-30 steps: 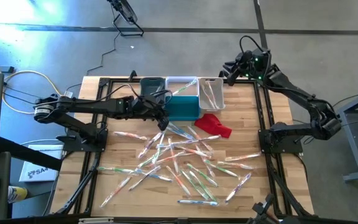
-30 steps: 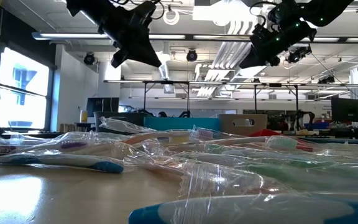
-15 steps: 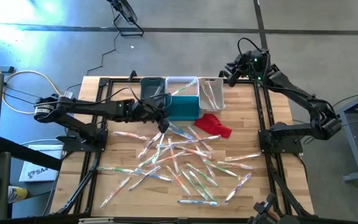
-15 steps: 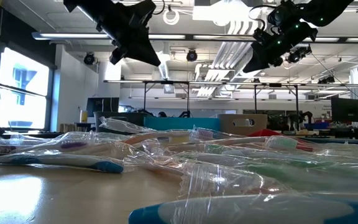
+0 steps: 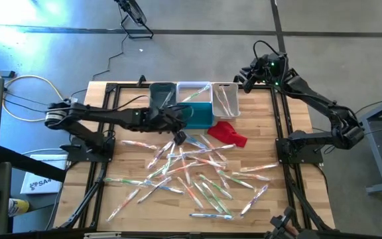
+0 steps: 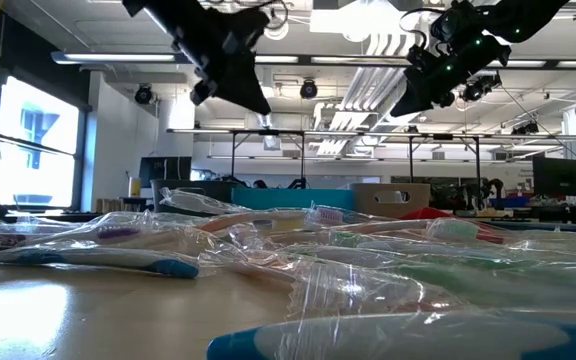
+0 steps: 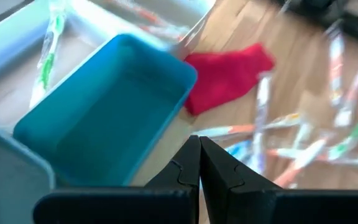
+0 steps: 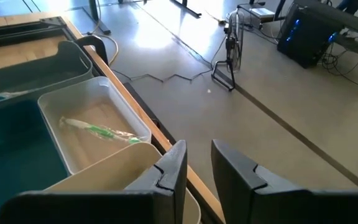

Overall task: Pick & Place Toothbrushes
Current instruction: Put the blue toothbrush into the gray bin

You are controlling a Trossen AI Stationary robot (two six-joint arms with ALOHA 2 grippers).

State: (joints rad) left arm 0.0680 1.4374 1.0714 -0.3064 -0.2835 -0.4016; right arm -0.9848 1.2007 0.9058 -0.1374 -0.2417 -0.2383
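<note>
- left gripper (image 5: 180, 137) hung in the middle of the overhead frame, just below the teal bin (image 5: 195, 115), above the upper edge of the toothbrush pile.
- fingers (image 7: 188, 163) pressed flat together, clenched on nothing, seen at the bottom centre of the left wrist frame.
- in that same frame: teal bin (image 7: 104, 121) at left and empty, red cloth (image 7: 225, 74) at upper centre, blurred wrapped toothbrushes (image 7: 303, 143) at right.
- right gripper (image 5: 245, 78) sat high at the upper right of the overhead frame, off the table's back edge, just right of the white bin (image 5: 225, 99).
- its fingers (image 8: 173, 163) stood a little apart with a gap between them and nothing in it.
- toothbrushes (image 5: 197, 174) lay scattered in clear wrappers over the centre and lower half of the wooden table (image 5: 111, 172), many crossing each other.
- a few more lay inside the bins at the top centre: one or two in the white bin, one sticking up from the clear bin (image 5: 192, 91).
- grey bin (image 5: 162, 93) stood left of the clear one.
- red cloth (image 5: 229, 133) lay right of the teal bin, just above the pile.
- in the right wrist frame, a green toothbrush (image 8: 101, 130) lay in a pale bin (image 8: 86, 124) at centre left.
- in the low frame, both arms showed dark at the top, wrapped toothbrushes (image 6: 298, 250) filling the foreground.
</note>
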